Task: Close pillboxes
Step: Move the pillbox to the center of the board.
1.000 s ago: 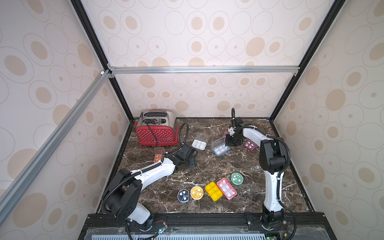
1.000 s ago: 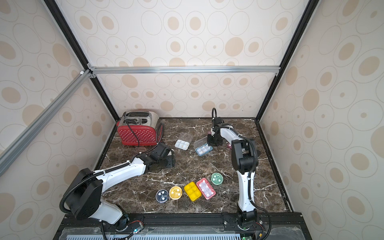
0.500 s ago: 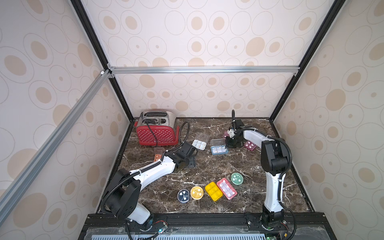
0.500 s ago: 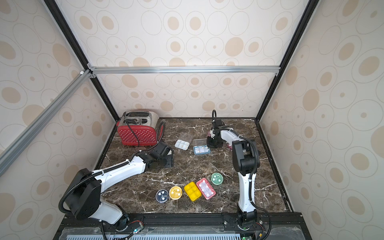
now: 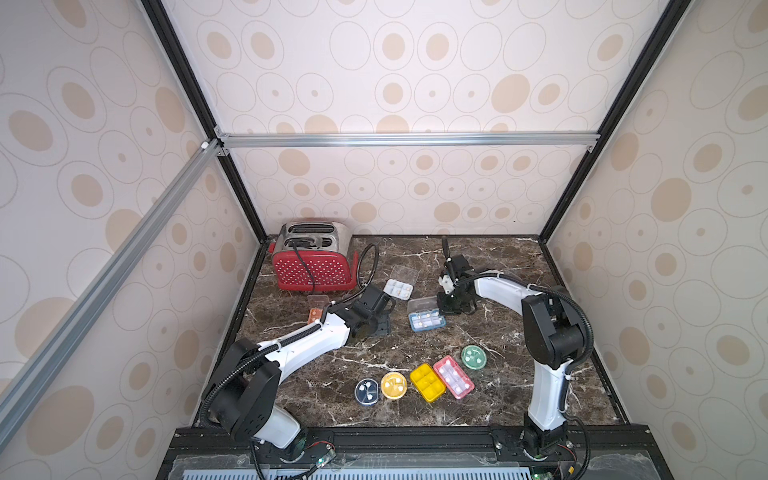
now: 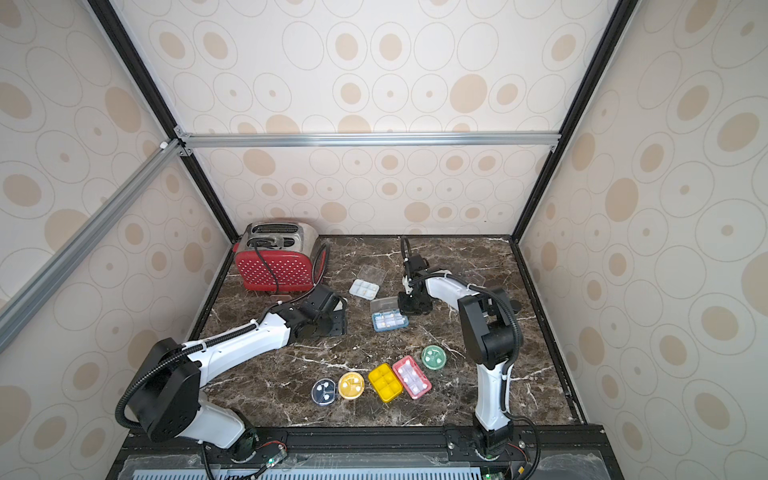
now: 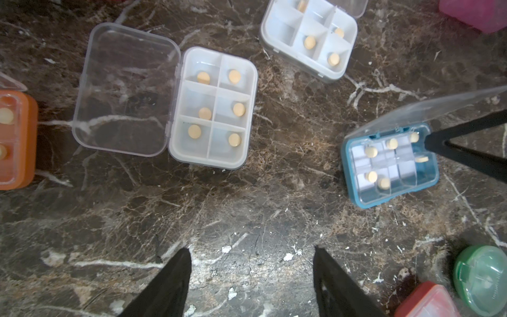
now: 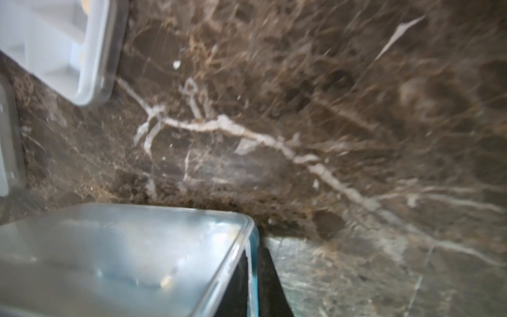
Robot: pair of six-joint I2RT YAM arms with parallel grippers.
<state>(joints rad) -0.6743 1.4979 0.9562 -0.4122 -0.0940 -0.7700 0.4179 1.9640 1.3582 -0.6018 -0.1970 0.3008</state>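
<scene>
While the left gripper (image 7: pixel 251 248) is hovering spread at bottom centre, the right gripper (image 7: pixel 428 141) is pinching the side wall of the half-open blue pillbox (image 7: pixel 389 175) at centre right.

Both arms on show now: the left arm (image 5: pixel 299 351) and right arm (image 5: pixel 544 390) wear glossy white shells between chunky black joint housings. Behind each claw a ribbed black cable (image 5: pixel 579 313) loops back along the links, cinched with white ties. The left claw (image 7: pixel 251 274) has matte black fingers (image 7: pixel 164 282) tapering to narrow tips.
</scene>
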